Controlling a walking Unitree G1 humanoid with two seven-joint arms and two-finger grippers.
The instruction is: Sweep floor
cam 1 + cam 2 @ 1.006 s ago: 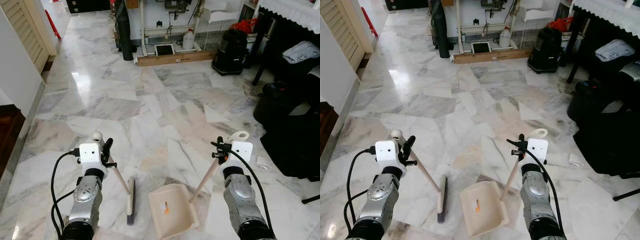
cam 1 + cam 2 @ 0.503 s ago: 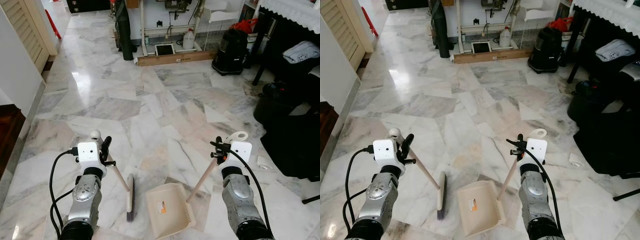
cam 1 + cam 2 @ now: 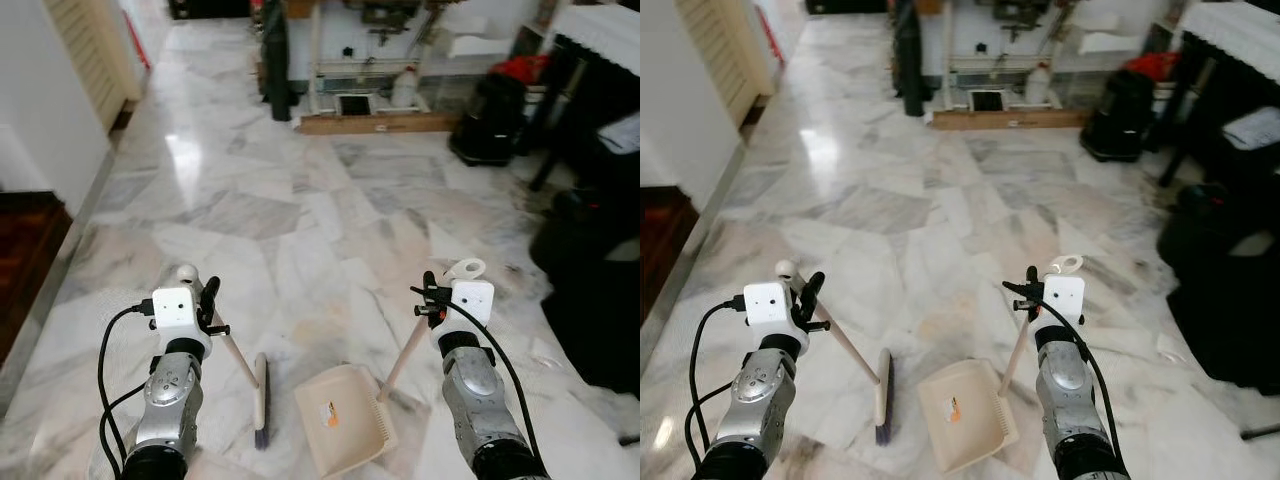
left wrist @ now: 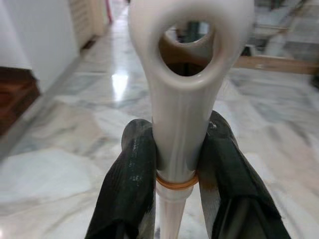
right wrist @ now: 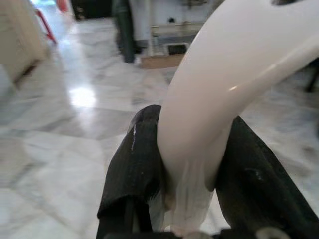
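Camera panning since earlier frame; broom, dustpan keeping same spacing.

Head views: left tool [image 3: 205,300] holding broom [image 3: 260,395] head on marble floor [image 3: 300,220]; right tool [image 3: 430,300] tilting dustpan [image 3: 345,420] mouth toward bristles, likely to catch debris.

Left wrist: fingers [image 4: 132,174] clamping broom handle.

Right wrist: fingers [image 5: 137,164] gripping dustpan handle.

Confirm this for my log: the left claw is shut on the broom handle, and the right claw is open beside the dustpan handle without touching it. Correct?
Not quite. The left claw is shut on the broom handle, but the right claw is not open: the right wrist view shows its fingers clamped on the dustpan handle.
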